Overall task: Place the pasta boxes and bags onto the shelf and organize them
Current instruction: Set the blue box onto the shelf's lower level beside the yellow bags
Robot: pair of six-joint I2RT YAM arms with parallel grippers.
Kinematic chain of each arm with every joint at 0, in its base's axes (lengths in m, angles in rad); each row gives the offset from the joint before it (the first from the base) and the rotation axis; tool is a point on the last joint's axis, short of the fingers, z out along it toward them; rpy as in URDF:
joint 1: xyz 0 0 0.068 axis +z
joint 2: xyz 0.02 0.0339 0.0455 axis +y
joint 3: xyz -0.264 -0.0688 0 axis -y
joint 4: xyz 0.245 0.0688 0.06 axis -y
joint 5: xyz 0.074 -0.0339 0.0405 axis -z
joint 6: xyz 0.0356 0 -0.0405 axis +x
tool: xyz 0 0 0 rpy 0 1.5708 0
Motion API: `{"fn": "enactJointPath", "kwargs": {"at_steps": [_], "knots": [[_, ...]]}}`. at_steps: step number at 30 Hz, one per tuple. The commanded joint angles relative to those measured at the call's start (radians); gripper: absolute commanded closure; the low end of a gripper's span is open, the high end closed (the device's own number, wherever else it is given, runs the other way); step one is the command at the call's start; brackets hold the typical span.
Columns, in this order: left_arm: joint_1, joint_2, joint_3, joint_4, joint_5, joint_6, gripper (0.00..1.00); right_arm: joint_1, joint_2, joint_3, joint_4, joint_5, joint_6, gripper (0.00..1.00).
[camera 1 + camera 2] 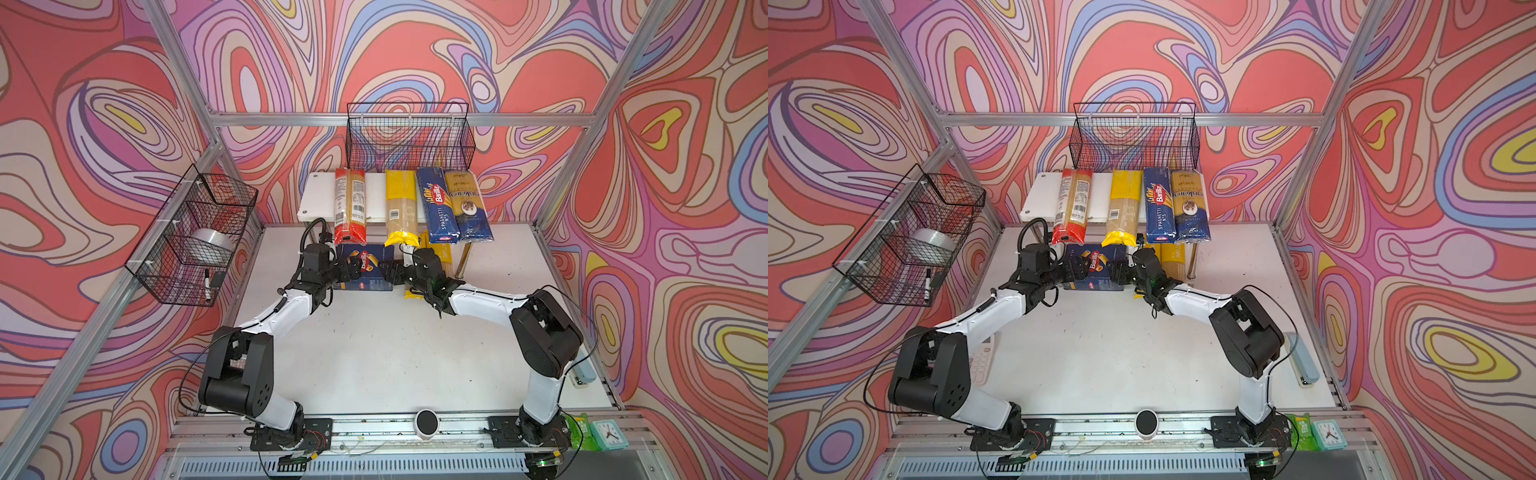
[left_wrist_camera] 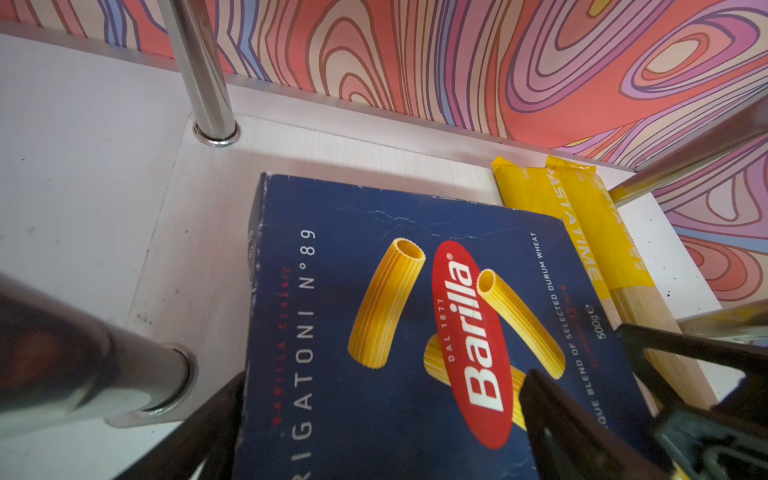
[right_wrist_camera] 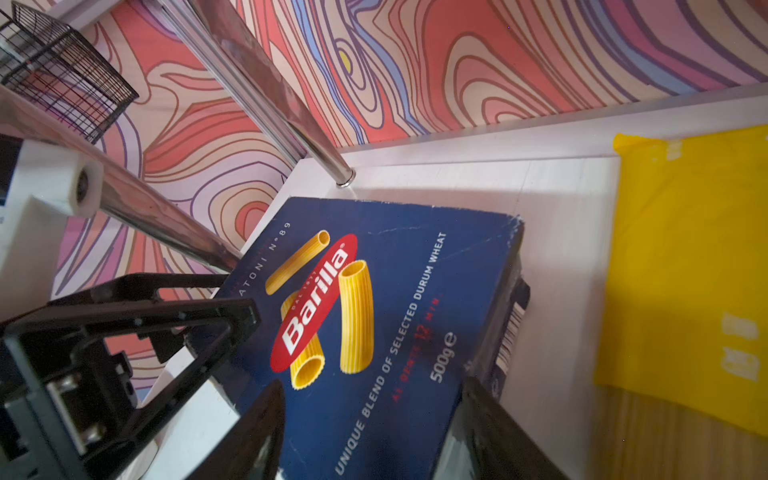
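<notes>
Right pincer point(image 3: 372, 380) first: its jaws stand apart around the near right corner of the rigatoni box point(image 3: 395, 270), one finger over the printed face, one against the barcode side. I cannot tell whether the pads press the card. Left pincer point(image 2: 386, 374) does the same at the near left corner: jaws apart, one finger at the box's left edge, one over the face. There too I cannot tell whether it clamps or only touches.

The box lies face up on the lower board point(image 2: 199, 232) of the shelf point(image 1: 1038, 195), straight ahead of both pincers. Its long axis runs left to right, parallel to the back wall. The far long side is under the top board point(image 1: 316, 195), and the near long side juts past the front edge toward the arms. Neither arm is nearer; each has one near corner.

On the left, the front leg point(image 2: 104, 374) stands near the box with bare board between. On the right, two yellow bags point(image 2: 582, 232) lie on the same board, at right angles to the box and just beside it; the right wrist view shows a strip of board between them. On top lie a red bag point(image 1: 350, 205), a yellow bag point(image 1: 401, 208), the spaghetti box point(image 1: 436, 208) and a gold-and-navy bag point(image 1: 467, 203), side by side.

The coming move looks like a straight slide inward across that long axis. Any twist would likely swing a far corner into the yellow bags.
</notes>
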State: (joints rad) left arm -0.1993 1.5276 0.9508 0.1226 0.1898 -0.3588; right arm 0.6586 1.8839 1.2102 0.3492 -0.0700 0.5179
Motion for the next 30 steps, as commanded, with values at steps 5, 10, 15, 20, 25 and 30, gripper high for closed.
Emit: {"fn": "enactJointPath", "kwargs": {"at_steps": [5, 10, 15, 20, 25, 30], "knots": [[0.049, -0.005, 0.005, -0.002, 0.029, -0.003, 0.00, -0.027, -0.022, -0.028, 0.012, -0.014, 0.031, 0.31], [0.049, -0.052, -0.029, 0.012, 0.075, -0.022, 0.00, -0.027, -0.063, -0.050, -0.043, -0.076, 0.005, 0.32], [0.049, -0.107, -0.070, -0.004, 0.104, -0.039, 0.00, -0.026, -0.158, -0.147, -0.050, -0.104, -0.001, 0.33], [0.048, -0.170, -0.151, 0.027, 0.114, -0.063, 0.00, -0.018, -0.259, -0.237, -0.072, -0.109, -0.002, 0.33], [0.039, -0.224, -0.203, -0.012, 0.115, -0.072, 0.00, 0.045, -0.324, -0.287, -0.095, -0.137, -0.067, 0.34], [0.037, -0.340, -0.265, -0.086, 0.041, -0.049, 0.00, 0.143, -0.303, -0.282, -0.083, -0.138, -0.099, 0.36]]}}
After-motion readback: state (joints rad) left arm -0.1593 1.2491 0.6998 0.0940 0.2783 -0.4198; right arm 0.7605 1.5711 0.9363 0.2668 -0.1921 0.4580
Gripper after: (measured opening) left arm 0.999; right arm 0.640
